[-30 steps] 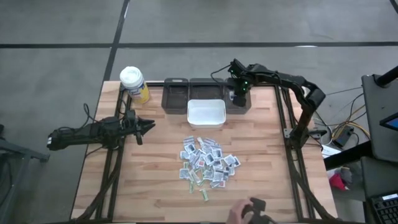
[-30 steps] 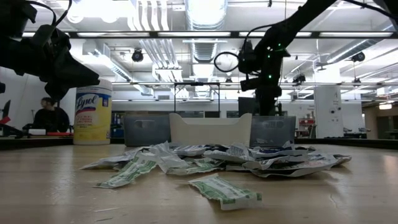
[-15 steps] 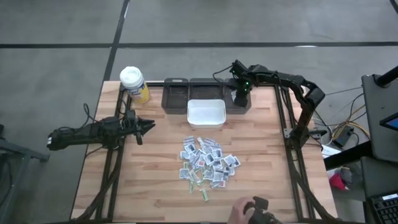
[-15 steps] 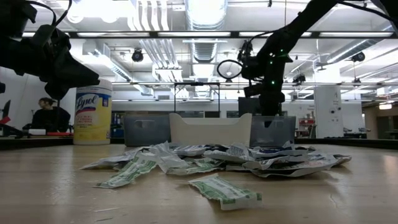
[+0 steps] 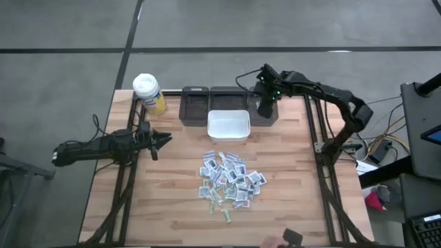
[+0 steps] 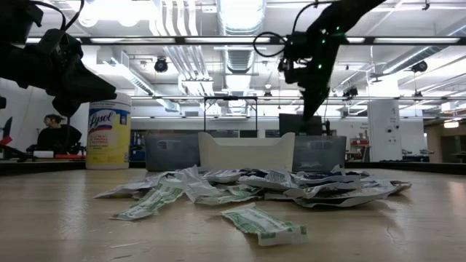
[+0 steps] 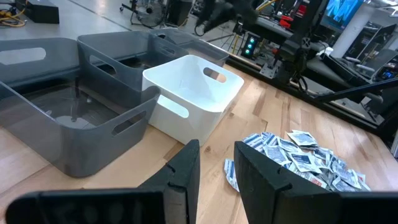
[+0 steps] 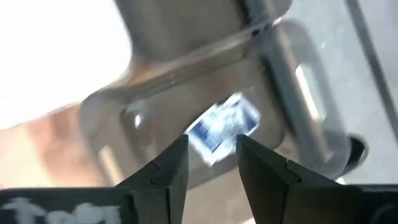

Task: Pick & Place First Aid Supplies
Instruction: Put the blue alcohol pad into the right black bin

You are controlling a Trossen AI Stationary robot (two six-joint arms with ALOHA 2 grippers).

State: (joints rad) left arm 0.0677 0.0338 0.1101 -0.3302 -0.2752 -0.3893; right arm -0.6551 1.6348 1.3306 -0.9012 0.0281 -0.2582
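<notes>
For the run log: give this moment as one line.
right gripper: open above right grey bin | blue-print packet: in that bin | left gripper: open, waiting at table's left | pile: remains

A lab or workshop: exposed ceiling ducts [image 6: 240, 54] (strip lights too), cluttered benches.

Packets [image 5: 231, 180] heaped mid-table (one [image 8: 222, 127] in bin).

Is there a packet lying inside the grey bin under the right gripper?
Yes, the right wrist view shows a blue-and-white packet lying in the grey bin, just beyond the right gripper.
</notes>
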